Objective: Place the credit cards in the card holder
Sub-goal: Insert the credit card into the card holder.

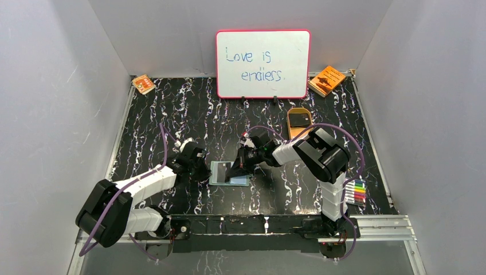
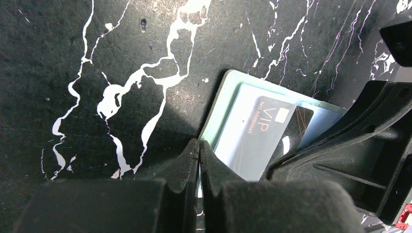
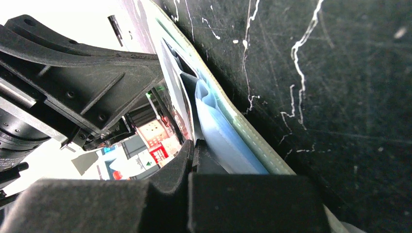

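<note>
The card holder lies open on the black table, grey-green rim and pale blue inside. My left gripper is shut at its left edge, fingertips pinched on the rim. My right gripper is shut on a dark credit card marked VIP, held tilted with its end in the holder's pale pocket. In the right wrist view the card shows edge-on between the fingers. Its darker end peeks from the pocket. Another dark card lies in the tan tray.
A whiteboard stands at the back. Orange booklets lie at the back right and back left. Coloured markers lie by the right arm's base. Grey walls close both sides.
</note>
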Controlling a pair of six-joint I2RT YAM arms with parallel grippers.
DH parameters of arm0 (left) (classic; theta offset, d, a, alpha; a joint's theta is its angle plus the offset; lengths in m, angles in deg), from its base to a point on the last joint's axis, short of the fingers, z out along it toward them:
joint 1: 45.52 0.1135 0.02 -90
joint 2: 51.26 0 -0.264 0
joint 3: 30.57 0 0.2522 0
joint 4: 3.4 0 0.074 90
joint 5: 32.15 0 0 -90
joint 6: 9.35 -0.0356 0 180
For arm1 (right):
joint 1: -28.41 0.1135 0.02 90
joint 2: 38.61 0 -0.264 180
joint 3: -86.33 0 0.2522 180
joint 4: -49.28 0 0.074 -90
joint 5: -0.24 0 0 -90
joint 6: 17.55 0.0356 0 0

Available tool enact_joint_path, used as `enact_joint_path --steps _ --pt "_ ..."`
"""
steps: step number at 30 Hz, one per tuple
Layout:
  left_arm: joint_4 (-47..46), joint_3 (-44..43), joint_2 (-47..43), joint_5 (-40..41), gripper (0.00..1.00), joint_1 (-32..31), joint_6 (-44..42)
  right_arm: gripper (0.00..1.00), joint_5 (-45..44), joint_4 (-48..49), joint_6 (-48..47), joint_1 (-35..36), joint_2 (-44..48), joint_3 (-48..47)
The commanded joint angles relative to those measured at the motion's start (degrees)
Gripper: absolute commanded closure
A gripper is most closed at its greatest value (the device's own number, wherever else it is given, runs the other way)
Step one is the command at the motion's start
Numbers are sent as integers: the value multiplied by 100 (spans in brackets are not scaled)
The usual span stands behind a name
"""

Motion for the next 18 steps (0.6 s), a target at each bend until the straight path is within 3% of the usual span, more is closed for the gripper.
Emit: enact_joint_path --steps 1,7,12,18 --pt "278 208 96 -192 100 -3 27 100 -293 67 97 98 -61 -81" --pt "341 182 41 -145 100 -3 -3 100 -328 -177 -147 116 87 -123" --pt "356 156 30 -123 100 2 -27 76 -336 -398 -323 121 190 -176" --pt "349 146 13 -135 100 -3 -43 62 -447 -700 -482 116 284 -311"
